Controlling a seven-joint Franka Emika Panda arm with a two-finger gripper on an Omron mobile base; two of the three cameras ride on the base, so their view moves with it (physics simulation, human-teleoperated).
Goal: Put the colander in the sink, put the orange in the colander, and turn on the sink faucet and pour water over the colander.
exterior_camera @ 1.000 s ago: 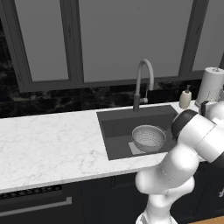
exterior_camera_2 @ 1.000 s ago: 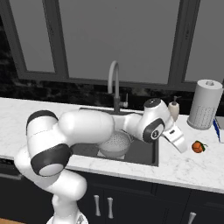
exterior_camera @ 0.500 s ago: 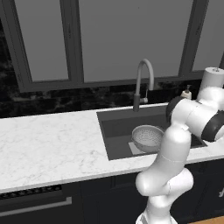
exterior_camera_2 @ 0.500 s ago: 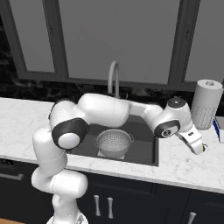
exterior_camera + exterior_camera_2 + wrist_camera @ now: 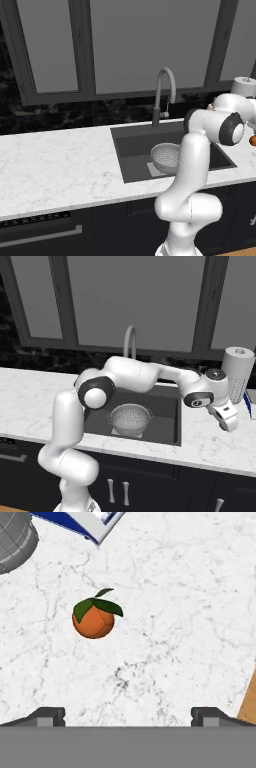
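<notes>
You see the gripper (image 5: 128,714) hanging over the white marble counter (image 5: 175,612) to the right of the sink (image 5: 165,406), with its two fingertips spread wide and nothing between them. The orange (image 5: 93,619), with green leaves on top, lies on the counter ahead of the fingers and a little to one side, not touching them. Near it you find the grey paper towel roll (image 5: 15,537) and a blue and white box (image 5: 85,524), both apart from the fruit. The colander (image 5: 130,419) already stands upright inside the sink, below the sink faucet (image 5: 129,341). In the left base view the arm's elbow covers part of the basin.
</notes>
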